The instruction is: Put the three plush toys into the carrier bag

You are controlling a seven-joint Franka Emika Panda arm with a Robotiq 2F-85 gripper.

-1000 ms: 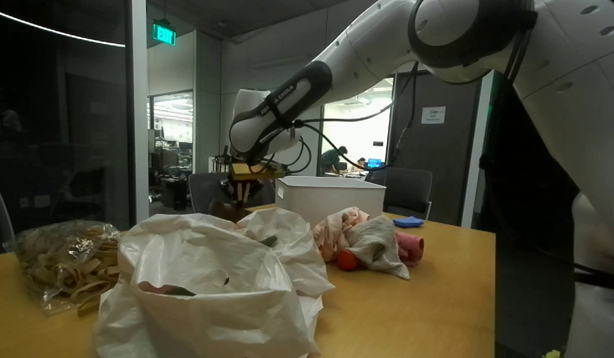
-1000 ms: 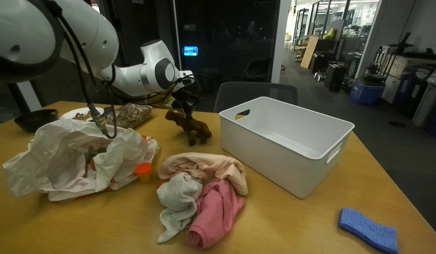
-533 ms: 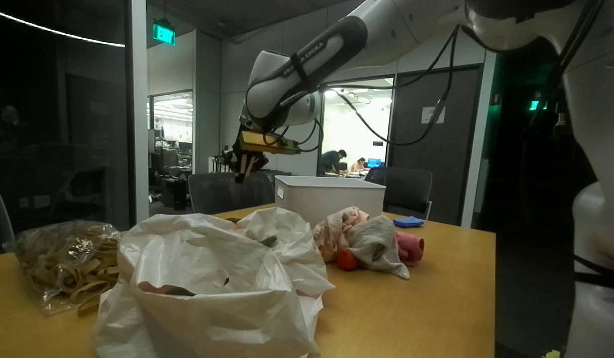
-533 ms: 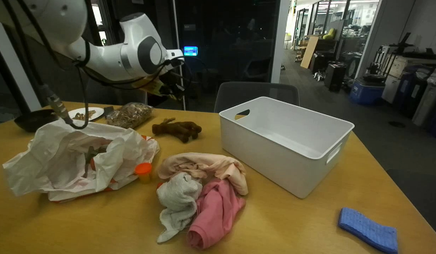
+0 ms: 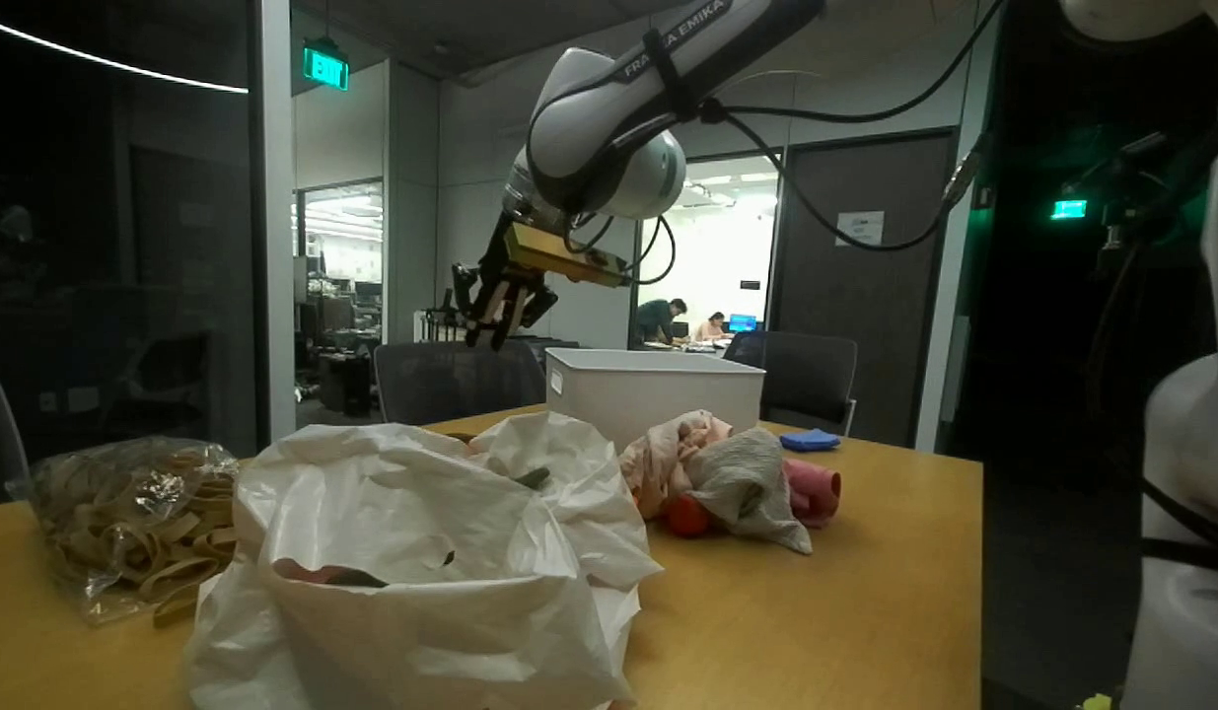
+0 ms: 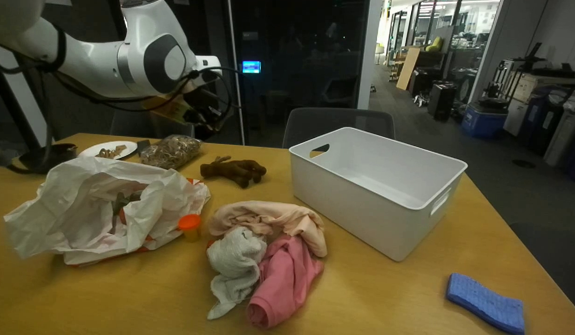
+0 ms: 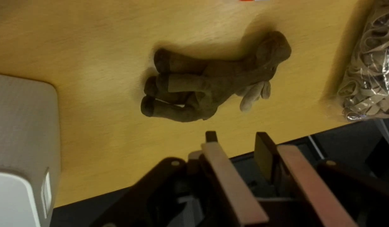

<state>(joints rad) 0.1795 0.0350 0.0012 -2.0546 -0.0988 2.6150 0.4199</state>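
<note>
Plainly parted at the jaws, to a modest gap, with fingers [image 7: 234,186] standing apart and only air between them. Set at five o'clock in the wrist view; raised well clear of the surface [image 7: 96,151] in both exterior views, gripping nothing and touching nothing visible.

On, just past the fingers, to a brown plush toy [image 7: 213,80]: lying on the surface, with legs toward nine o'clock and head toward two in that same wrist view, loose and outside the carrier bag [image 6: 152,200].

Farther out, taking that toy as the dial's centre in an exterior view, to a clear bundle of tan strips [image 6: 172,152] near ten o'clock and to a white bin [image 6: 352,204] at three. Then to the carrier bag at eight, near the toy but apart from it: slumped with mouth agape, holding something grey-green [image 6: 121,202] and something orange-red [image 6: 122,217], too scantly visible to name. Just beside that bag, at seven, to an orange-lidded cup [image 6: 189,225]; cannot tell whether touching.

Farther still, at five, to a heap of grey-white cloth [image 6: 233,265], pink cloth [image 6: 285,279] and peach cloth [image 6: 296,221], gathered together. Well apart at nine, to a white plate [image 6: 89,150] bearing tan scraps [image 6: 111,152], then to a black pan [image 6: 64,158]; at four, to a blue sponge [image 6: 485,302] lying curved. Last, beyond the surface's far edge at two, to a dark chair [image 6: 341,125].
</note>
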